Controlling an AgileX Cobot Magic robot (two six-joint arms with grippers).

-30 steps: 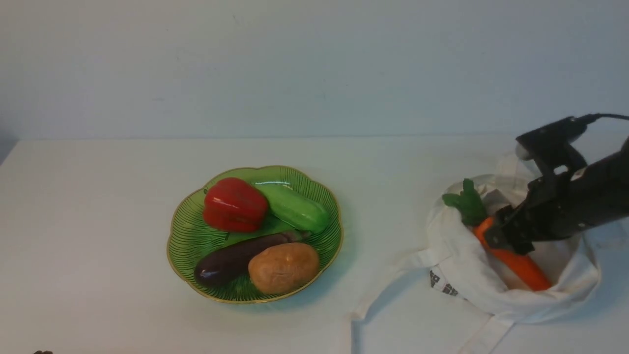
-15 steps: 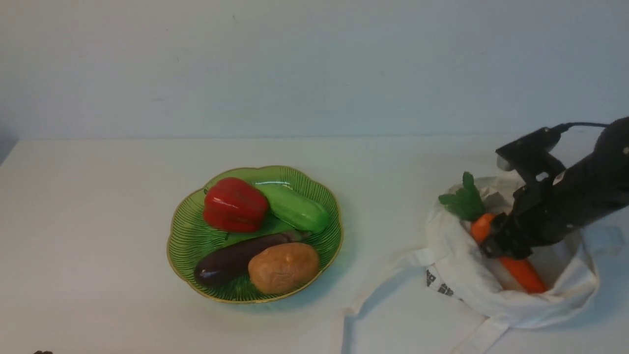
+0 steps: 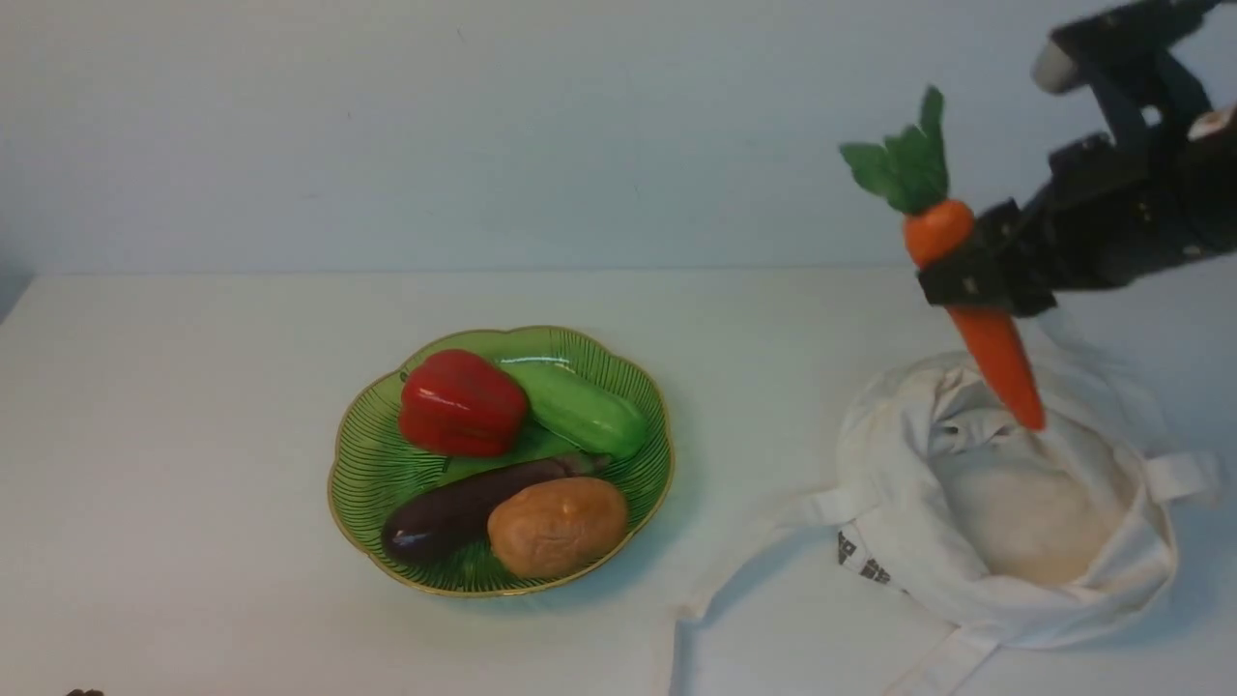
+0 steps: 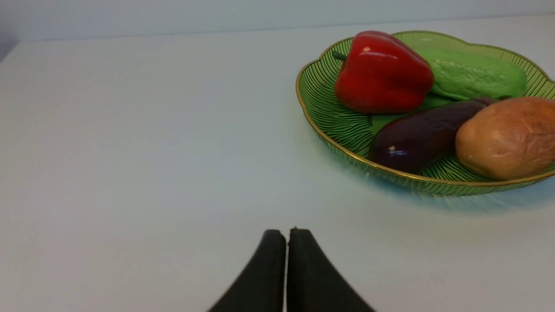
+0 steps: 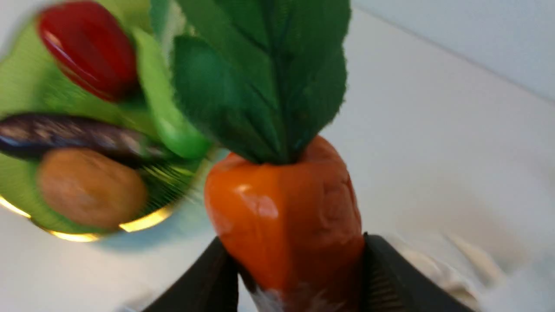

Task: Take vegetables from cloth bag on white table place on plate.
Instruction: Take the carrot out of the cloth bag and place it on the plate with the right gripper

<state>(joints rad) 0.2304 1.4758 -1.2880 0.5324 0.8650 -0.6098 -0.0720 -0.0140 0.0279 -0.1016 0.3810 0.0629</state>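
My right gripper (image 3: 976,280) is shut on the toy carrot (image 3: 995,358) and holds it in the air above the cloth bag (image 3: 899,483), leafy top up, tip pointing down toward the bag's mouth. In the right wrist view the carrot (image 5: 286,216) sits between the two black fingers (image 5: 390,277). The green glass plate (image 3: 362,454) lies mid-table with a red bell pepper (image 3: 462,402), a green cucumber (image 3: 580,408), a dark eggplant (image 3: 464,507) and a brown potato (image 3: 559,525) on it. My left gripper (image 4: 286,234) is shut and empty, low over the white table (image 4: 130,130), near the plate (image 4: 321,108).
The bag's flat strap handles (image 3: 754,570) trail over the table toward the plate and the front edge. A pale wall (image 3: 483,126) closes the far side of the table.
My right gripper has lifted the carrot out of the bag and high above it. The bag has slumped open and looks empty. The left arm has not moved.
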